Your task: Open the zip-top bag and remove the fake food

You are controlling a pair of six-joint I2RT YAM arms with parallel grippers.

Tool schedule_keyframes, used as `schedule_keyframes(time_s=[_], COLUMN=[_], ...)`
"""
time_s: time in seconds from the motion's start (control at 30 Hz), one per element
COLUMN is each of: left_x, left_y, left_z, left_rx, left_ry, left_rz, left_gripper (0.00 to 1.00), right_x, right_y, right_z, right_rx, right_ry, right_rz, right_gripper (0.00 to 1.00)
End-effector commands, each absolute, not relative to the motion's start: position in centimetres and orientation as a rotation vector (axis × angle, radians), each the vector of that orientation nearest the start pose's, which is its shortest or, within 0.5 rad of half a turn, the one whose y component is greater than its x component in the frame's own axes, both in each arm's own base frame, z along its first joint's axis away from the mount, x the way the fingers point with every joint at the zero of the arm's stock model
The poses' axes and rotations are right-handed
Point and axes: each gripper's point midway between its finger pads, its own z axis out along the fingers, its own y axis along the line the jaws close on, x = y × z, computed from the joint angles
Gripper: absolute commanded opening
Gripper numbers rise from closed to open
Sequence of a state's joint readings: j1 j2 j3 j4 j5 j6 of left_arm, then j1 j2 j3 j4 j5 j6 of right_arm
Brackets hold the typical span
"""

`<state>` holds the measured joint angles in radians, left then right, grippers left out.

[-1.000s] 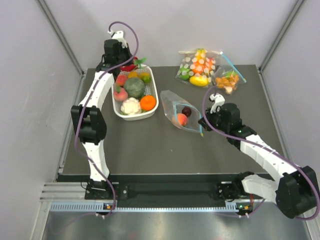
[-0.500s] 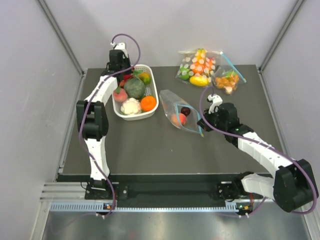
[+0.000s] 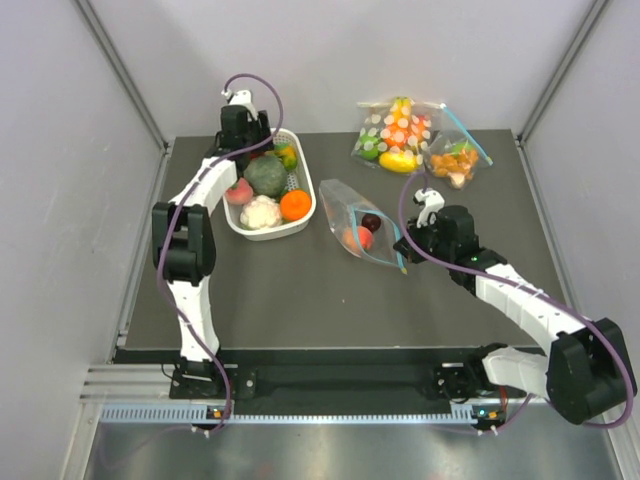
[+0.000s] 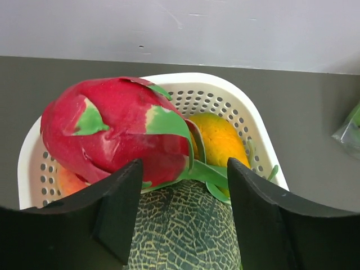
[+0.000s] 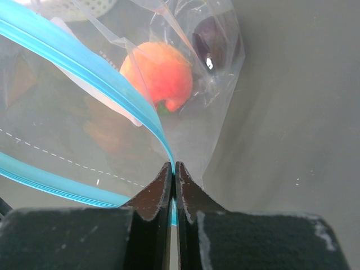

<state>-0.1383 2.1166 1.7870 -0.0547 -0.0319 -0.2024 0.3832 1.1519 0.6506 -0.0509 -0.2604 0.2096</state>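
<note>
The zip-top bag (image 3: pixel 352 222) lies open-mouthed mid-table, its teal strip (image 5: pixel 112 84) pinched between the tips of my right gripper (image 5: pixel 174 167), which is shut on it (image 3: pixel 405 246). Inside the bag are an orange-pink peach (image 5: pixel 157 73) (image 3: pixel 363 238) and a dark red-purple fruit (image 5: pixel 216 36). My left gripper (image 4: pixel 184 174) hangs open over the back of the white basket (image 4: pixel 225 84) (image 3: pixel 311 190). A pink-red dragon fruit (image 4: pixel 115 126) lies loose in the basket just beyond the jaws, on a netted green melon (image 4: pixel 180 225).
The basket also holds a cauliflower (image 3: pixel 260 212), an orange (image 3: pixel 295 205) and a yellow-orange fruit (image 4: pixel 220 138). A polka-dot bag (image 3: pixel 395 130) and a small bag of orange pieces (image 3: pixel 455 160) lie at the back right. Grey walls enclose the table.
My left arm came down over the basket and its jaws opened, leaving the dragon fruit lying in the basket. The right gripper kept its hold on the bag's strip.
</note>
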Motion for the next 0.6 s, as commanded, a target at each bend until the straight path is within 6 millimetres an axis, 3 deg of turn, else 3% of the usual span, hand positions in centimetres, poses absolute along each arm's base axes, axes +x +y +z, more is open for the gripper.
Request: schedule_keyframes(time_s=[0.0, 0.07, 0.3, 0.37, 0.4, 0.43, 0.47, 0.57], left_x=[60.1, 59.7, 56.7, 55.4, 53.9, 53.1, 51.1, 46.7], left_y=[-9.8, -10.0, -11.5, -13.2, -15.2, -16.3, -18.7, -23.0], left_z=[26.6, 27.1, 32.5, 33.7, 35.7, 36.4, 38.3, 41.5], left_rx=[-0.031, -0.024, 0.037, 0.069, 0.122, 0.144, 0.200, 0.283], left_ry=[1.807, 1.800, 1.728, 1.705, 1.667, 1.653, 1.610, 1.541], left_rz=[-0.196, -0.195, -0.146, -0.132, -0.141, -0.140, -0.147, -0.245], left_gripper=[0.73, 0.77, 0.86, 0.87, 0.87, 0.87, 0.88, 0.88], right_x=[30.7, 30.7, 30.6, 30.7, 30.7, 30.6, 30.6, 30.6], right_y=[18.0, 18.0, 17.9, 17.8, 17.8, 17.9, 17.9, 17.6], right_z=[16.8, 17.1, 18.1, 18.6, 18.9, 19.2, 19.4, 20.4], right_rx=[-0.358, -0.361, -0.362, -0.362, -0.364, -0.363, -0.360, -0.350], right_ry=[2.020, 2.014, 1.991, 1.977, 1.971, 1.964, 1.958, 1.933], right_rz=[0.637, 0.638, 0.635, 0.632, 0.631, 0.635, 0.635, 0.636], right_gripper=[0.00, 0.00, 0.00, 0.00, 0.00, 0.00, 0.00, 0.00])
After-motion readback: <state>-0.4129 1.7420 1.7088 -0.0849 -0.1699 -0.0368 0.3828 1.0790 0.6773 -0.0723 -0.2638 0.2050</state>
